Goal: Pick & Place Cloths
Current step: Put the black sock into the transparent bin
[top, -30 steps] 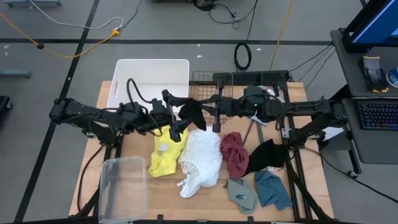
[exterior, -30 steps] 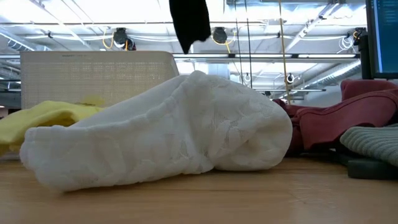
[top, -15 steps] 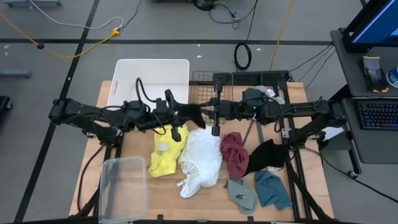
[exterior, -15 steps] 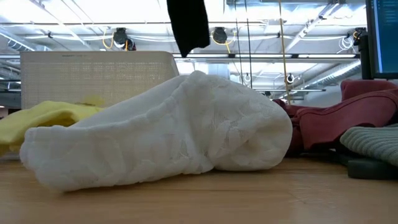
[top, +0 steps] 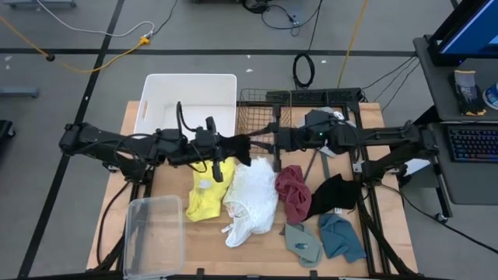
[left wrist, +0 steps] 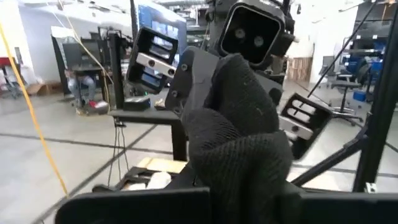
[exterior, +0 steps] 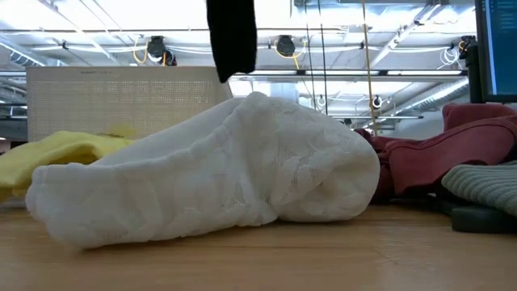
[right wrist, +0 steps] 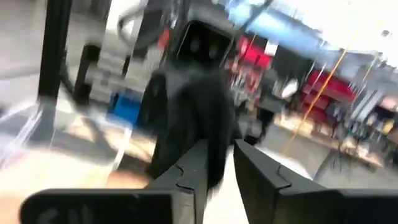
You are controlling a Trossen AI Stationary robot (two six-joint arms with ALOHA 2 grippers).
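— Two pincers on one black cloth (top: 240,147)?
— Left pincer (top: 230,146) clamps it above the bench (top: 210,249); right pincer (top: 261,144) stands narrowly parted beside it, over the white cloth (top: 251,198).

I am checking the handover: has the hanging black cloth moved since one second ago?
Yes. In the low view the black cloth has shifted slightly left, toward the white bin behind it.

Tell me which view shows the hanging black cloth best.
The left wrist view: the black cloth stands large in the middle of the frame, knit visible. The high view shows it small between both grippers, the low view only its hanging end, the right wrist view a blur.
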